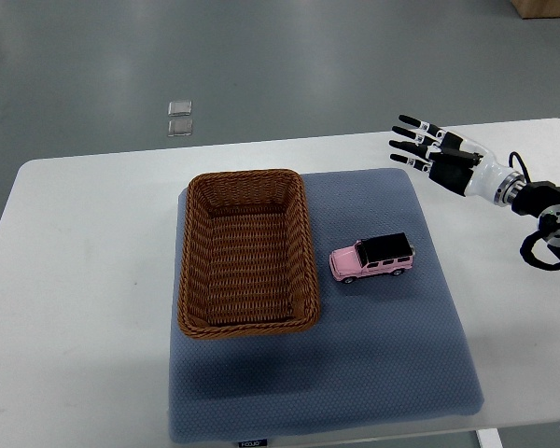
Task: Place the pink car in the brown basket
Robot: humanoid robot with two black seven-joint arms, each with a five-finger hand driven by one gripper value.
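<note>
Setting: a white table [84, 280] carries a blue-grey textured mat [392, 355], with grey floor beyond it.
Target container: a brown woven wicker basket [247, 322], rectangular and empty, sits on the left part of the mat.
Task object: a small pink toy car with a black roof [373, 259] stands on its wheels on the mat, just to the right of the basket's right wall and apart from it, nose pointing toward the basket.
Right hand: the black-and-white robot right hand [436, 152] reaches in from the right edge, above the far right corner of the mat, well apart from the car; its fingers are spread and extended, holding nothing.
Left hand: not visible.
Stage: judged as the approach, with the car not yet grasped and the basket still empty.
Risk, grasp: the car is small and on wheels, so a finger touching one side first may roll or push it away, possibly against the basket wall.
Risk, hold: the smooth body could slip from a shallow pinch during the lift.
Risk, transfer: carrying too low may catch the basket rim and shift or tip the basket.
Other items: two small clear square objects [179, 119] lie on the floor beyond the table.
</note>
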